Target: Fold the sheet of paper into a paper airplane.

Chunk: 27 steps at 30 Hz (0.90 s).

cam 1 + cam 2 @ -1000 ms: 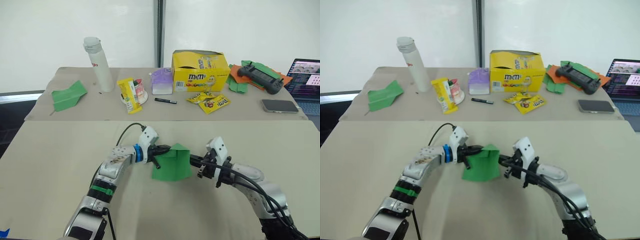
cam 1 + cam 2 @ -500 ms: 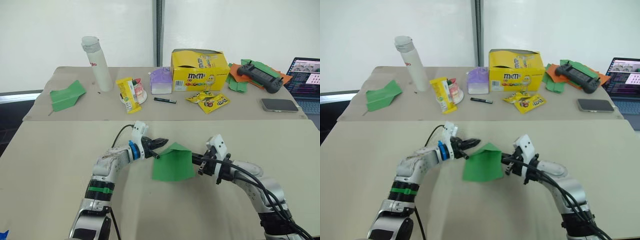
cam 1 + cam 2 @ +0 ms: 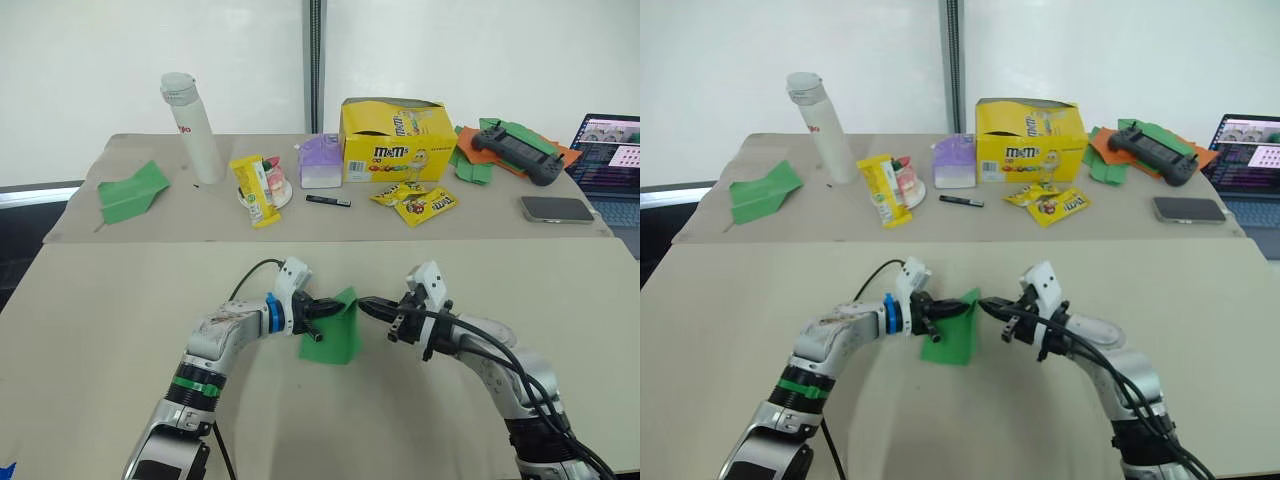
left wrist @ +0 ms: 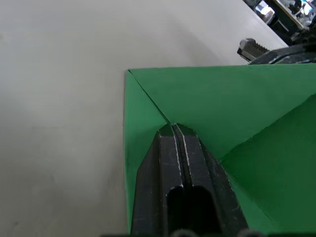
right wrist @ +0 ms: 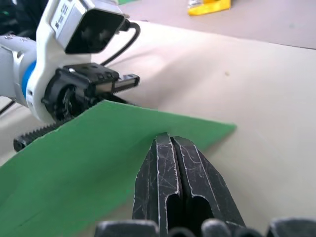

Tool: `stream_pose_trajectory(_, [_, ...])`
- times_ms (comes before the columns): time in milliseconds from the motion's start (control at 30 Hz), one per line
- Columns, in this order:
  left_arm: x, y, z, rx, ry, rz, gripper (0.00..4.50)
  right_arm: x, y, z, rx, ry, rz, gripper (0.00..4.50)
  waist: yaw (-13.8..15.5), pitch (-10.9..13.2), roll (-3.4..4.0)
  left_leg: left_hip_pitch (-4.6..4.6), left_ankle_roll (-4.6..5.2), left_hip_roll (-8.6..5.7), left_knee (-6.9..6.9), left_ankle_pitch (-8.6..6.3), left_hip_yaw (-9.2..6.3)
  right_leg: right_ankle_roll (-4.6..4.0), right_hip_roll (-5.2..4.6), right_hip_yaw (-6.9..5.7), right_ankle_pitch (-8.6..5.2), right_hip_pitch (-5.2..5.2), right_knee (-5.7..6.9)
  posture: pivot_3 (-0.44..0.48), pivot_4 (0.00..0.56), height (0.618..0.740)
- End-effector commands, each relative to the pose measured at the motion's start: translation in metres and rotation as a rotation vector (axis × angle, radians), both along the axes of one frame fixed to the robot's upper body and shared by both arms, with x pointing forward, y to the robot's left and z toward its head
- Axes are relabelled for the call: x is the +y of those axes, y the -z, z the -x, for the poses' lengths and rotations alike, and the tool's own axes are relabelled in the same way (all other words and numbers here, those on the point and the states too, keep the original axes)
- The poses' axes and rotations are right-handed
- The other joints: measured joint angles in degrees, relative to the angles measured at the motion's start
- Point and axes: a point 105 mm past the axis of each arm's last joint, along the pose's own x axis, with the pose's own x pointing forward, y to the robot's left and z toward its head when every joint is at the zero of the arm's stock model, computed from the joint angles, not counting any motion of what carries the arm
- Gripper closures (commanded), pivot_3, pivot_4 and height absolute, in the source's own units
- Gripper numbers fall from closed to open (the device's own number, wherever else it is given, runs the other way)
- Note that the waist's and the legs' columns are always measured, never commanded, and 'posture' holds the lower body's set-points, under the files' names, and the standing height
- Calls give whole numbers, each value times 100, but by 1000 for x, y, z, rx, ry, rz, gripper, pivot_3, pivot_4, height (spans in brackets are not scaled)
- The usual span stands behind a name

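1. Since half a second ago, when our left gripper [image 3: 335,309] hung clear of the sheet of paper [image 3: 338,335], we have brought it back against the sheet; the paper now stands narrower over the bench [image 3: 120,300], so a fold looks underway.
2. Both jaws are closed, the left against the sheet, our right gripper [image 3: 366,303] at its opposite edge.
3. Our left wrist view shows diagonal creases meeting at the fingertips [image 4: 177,132], which our head views do not resolve.
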Motion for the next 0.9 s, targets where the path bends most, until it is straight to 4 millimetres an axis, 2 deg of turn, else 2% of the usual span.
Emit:
stream_pose_trajectory(33, [-3, -2, 5, -10, 22, 0, 4483, 7, -12, -3, -50, -18, -25, 4500, -5, 0, 0, 0, 0, 0, 0, 0, 0, 0, 0, 0, 0, 0, 0, 0, 150, 740])
stream_pose_trajectory(300, [-3, -1, 8, -12, 30, -9, 4483, 22, -3, -5, -42, -55, -14, 4500, -9, 1, 1, -1, 0, 1, 0, 0, 0, -1, 0, 1, 0, -5, 2, 0, 150, 740])
stream_pose_trajectory(467, [-6, 0, 11, -7, 45, -16, 4483, 25, 1, -11, -44, -56, -4, 4500, -9, 1, 2, 0, 0, 1, 0, 0, 1, -2, 1, 2, 1, -5, 3, 0, 150, 740])
stream_pose_trajectory(633, [10, 13, 9, 16, 21, -121, 4483, 24, 17, -16, -29, -61, 73, 4500, -14, 1, 2, 2, 0, 1, 0, 0, 1, -2, 2, 1, 1, -4, 3, 0, 150, 740])
stream_pose_trajectory(900, [43, -3, -7, -32, -13, -179, 4483, 27, 34, -17, -16, -79, 118, 4500, -49, 0, 3, 19, -1, 4, 0, 0, 2, -7, 16, 1, 4, 7, 6, 0, 150, 740])
